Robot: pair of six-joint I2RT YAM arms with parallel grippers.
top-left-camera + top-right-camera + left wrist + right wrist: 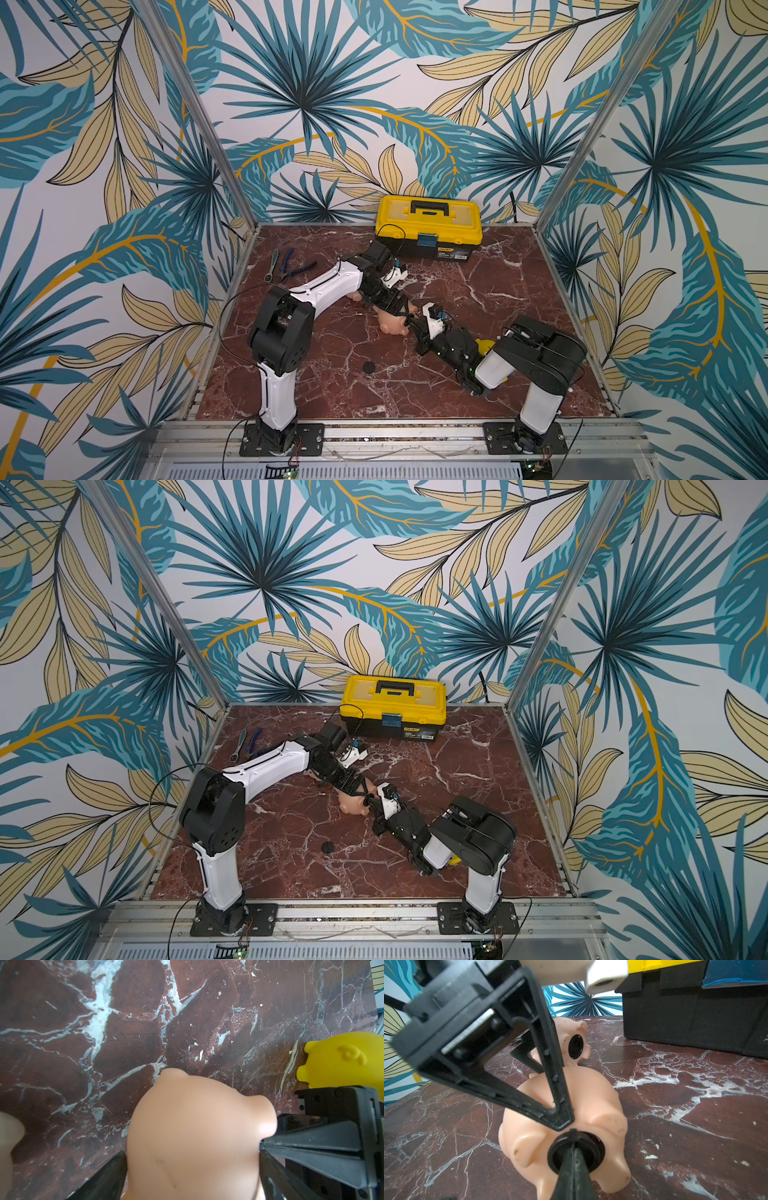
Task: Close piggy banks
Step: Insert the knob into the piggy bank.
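Clenched jaws of the right gripper [574,1147] touch the black round plastic plug [598,1154] in the belly of the peach-pink rounded plastic piggy bank [589,1095], clasped between jaws of the left gripper [192,1153]. Plug-seating step; next probably needs a firm push or twist.

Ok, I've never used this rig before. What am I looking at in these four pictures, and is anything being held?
Two robot arms, each ending in a gripper. Two pictures look down from overhead; two come from wrist cameras. On the red marble table: a yellow-and-black toolbox, a loose black round disc, a bright yellow plastic piggy bank, and a second pink piggy bank. The left gripper clamps a peach-pink plastic piggy bank on its side; the right gripper, shut, has its tips at the black round plug in its belly.
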